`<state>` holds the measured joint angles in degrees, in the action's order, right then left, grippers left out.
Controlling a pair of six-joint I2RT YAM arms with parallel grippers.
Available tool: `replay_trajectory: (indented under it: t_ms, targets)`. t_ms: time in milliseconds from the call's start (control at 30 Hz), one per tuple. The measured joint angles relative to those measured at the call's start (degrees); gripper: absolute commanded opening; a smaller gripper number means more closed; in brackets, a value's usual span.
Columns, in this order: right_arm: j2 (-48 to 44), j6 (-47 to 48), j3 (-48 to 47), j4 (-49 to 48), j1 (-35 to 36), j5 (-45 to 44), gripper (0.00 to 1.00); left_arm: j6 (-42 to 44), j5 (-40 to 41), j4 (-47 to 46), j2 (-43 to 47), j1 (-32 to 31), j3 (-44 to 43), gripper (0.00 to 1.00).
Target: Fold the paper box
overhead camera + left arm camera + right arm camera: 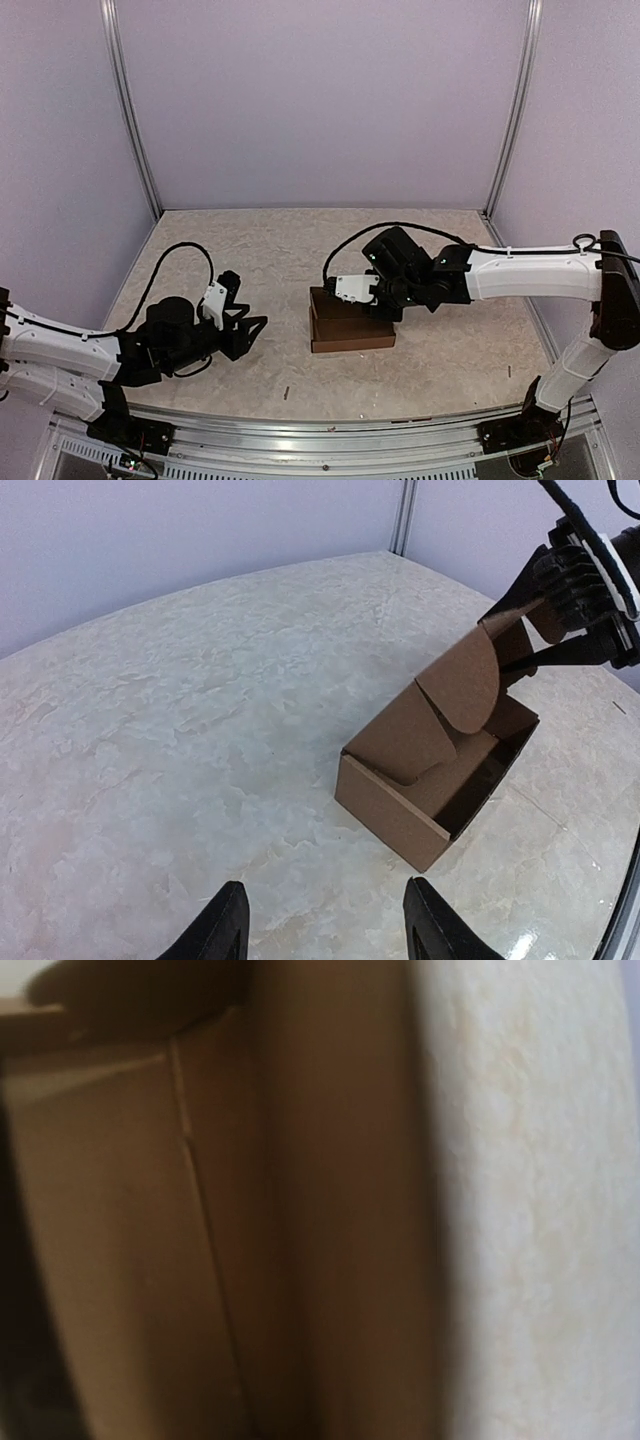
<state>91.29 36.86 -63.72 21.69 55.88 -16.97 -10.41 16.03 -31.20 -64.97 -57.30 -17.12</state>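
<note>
Plainly brown cardboard box (pixel 395 815), rounded flaps (pixel 470 680)

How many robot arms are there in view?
2. The left arm sits near left, apart from the paper box; the right arm reaches in from the right, over the box.

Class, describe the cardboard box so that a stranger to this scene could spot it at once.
Look at the pale speckled table ringed by lilac walls. Near its middle, under the tip of the right arm, sits the paper box. It is the only brown thing there: a shallow open tray with its lid flaps standing up.
</note>
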Motion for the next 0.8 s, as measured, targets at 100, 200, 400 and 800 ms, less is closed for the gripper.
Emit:
replay_trajectory:
  t_ms: [100,200,400,800]
  targets:
    - [0.0,-1.2,0.0,0.3,0.0,0.9,0.48,-0.1,0.6,0.2,0.0,0.0,0.0,0.52]
    - [0.0,-2.3,0.0,1.2,0.0,1.7,0.56,-0.1,1.0,0.4,0.0,0.0,0.0,0.52]
    - [0.0,-3.9,-3.5,5.7,0.0,3.8,0.64,0.1,1.2,1.2,0.0,0.1,-1.1,0.61]
    - [-0.2,-5.2,-11.8,10.3,-1.0,11.0,0.72,0.4,0.0,7.5,-8.0,0.7,-23.4,0.62]
